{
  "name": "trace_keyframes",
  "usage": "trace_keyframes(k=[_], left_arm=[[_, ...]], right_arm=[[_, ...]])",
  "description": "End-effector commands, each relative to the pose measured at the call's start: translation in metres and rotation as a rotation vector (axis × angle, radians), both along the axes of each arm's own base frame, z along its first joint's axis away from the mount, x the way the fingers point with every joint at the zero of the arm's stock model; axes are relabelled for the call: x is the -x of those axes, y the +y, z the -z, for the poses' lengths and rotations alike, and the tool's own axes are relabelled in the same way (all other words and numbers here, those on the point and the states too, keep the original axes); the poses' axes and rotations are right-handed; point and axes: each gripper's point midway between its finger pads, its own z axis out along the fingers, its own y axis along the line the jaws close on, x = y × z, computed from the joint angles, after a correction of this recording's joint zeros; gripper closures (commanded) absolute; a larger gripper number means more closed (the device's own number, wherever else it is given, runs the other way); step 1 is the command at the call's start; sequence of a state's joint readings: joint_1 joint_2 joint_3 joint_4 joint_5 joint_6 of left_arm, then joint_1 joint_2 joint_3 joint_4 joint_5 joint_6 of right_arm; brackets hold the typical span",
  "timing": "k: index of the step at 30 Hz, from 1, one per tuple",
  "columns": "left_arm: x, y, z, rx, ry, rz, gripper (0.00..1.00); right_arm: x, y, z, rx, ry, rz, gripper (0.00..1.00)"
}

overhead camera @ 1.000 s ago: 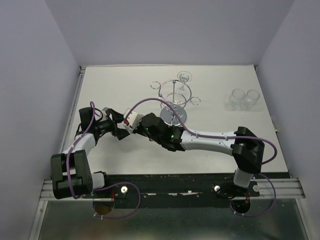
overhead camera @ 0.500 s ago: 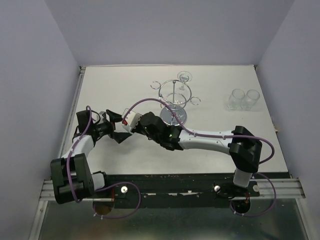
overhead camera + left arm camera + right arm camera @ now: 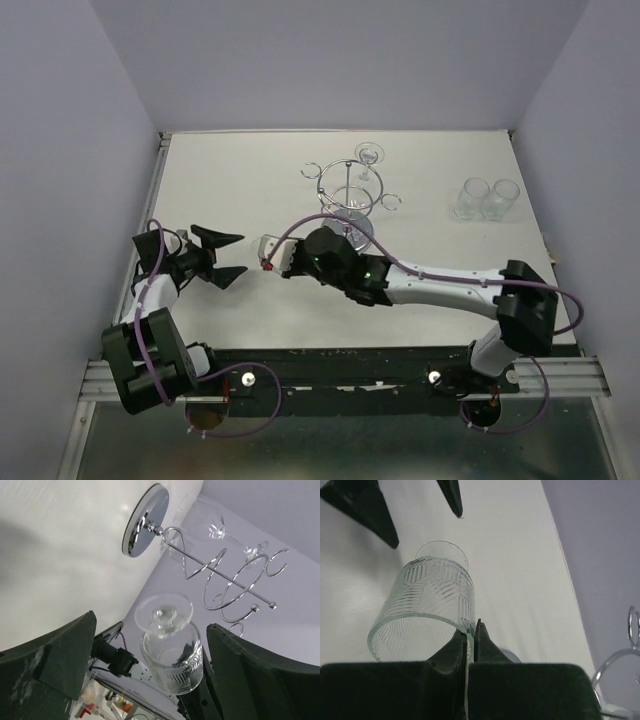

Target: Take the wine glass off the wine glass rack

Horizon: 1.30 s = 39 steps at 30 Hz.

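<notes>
Wine glass [image 3: 432,600], cut with a chevron pattern, is off the wine glass rack [image 3: 347,205], just left of its round base above the tabletop [image 3: 230,170]. The right end effector [image 3: 471,630] has its fingers pressed together on the glass's rim. The glass's foot points away from the rack toward the left end effector [image 3: 243,253], which is spread wide and touches nothing. A second stemmed glass [image 3: 369,155] hangs on the rack's far side. Two tumblers [image 3: 485,198] stand well to the rack's right.
</notes>
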State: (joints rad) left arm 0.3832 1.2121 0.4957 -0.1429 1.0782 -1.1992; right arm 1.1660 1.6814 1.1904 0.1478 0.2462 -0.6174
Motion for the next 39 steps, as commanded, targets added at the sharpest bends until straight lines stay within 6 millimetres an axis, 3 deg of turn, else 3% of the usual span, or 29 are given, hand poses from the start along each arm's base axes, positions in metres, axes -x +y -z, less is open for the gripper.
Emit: trace_keyframes(k=[1, 4, 12, 16, 19, 24, 30, 35, 39], left_arm=[[-0.005, 0.018, 0.019, -0.106, -0.002, -0.057, 0.01], [-0.01, 0.027, 0.027, -0.155, 0.005, -0.069, 0.01], [-0.026, 0.045, 0.031, -0.276, -0.026, -0.041, 0.01], [-0.041, 0.065, 0.035, -0.449, -0.077, 0.057, 0.01], [-0.052, 0.082, 0.042, -0.536, -0.047, 0.1, 0.01], [-0.065, 0.097, 0.053, -0.57, 0.03, 0.071, 0.01], [-0.061, 0.112, 0.069, -0.665, 0.101, 0.1, 0.01], [-0.065, 0.112, 0.07, -0.655, 0.099, 0.101, 0.01], [-0.067, 0.111, 0.072, -0.645, 0.087, 0.102, 0.01]], right_arm=[[0.036, -0.035, -0.029, 0.033, -0.084, -0.193, 0.99], [0.062, -0.07, 0.002, 0.14, -0.018, -0.275, 0.99], [0.11, -0.172, 0.043, 0.28, 0.152, -0.401, 0.99], [0.113, -0.22, 0.045, 0.311, 0.246, -0.282, 0.99], [0.107, -0.253, 0.047, 0.35, 0.337, -0.174, 0.99], [0.08, -0.302, 0.033, 0.286, 0.481, 0.104, 0.99], [0.044, -0.373, 0.03, 0.162, 0.718, 0.479, 0.99], [0.011, -0.441, 0.025, 0.069, 0.814, 0.823, 0.99], [-0.002, -0.499, 0.026, 0.004, 0.932, 1.135, 0.99]])
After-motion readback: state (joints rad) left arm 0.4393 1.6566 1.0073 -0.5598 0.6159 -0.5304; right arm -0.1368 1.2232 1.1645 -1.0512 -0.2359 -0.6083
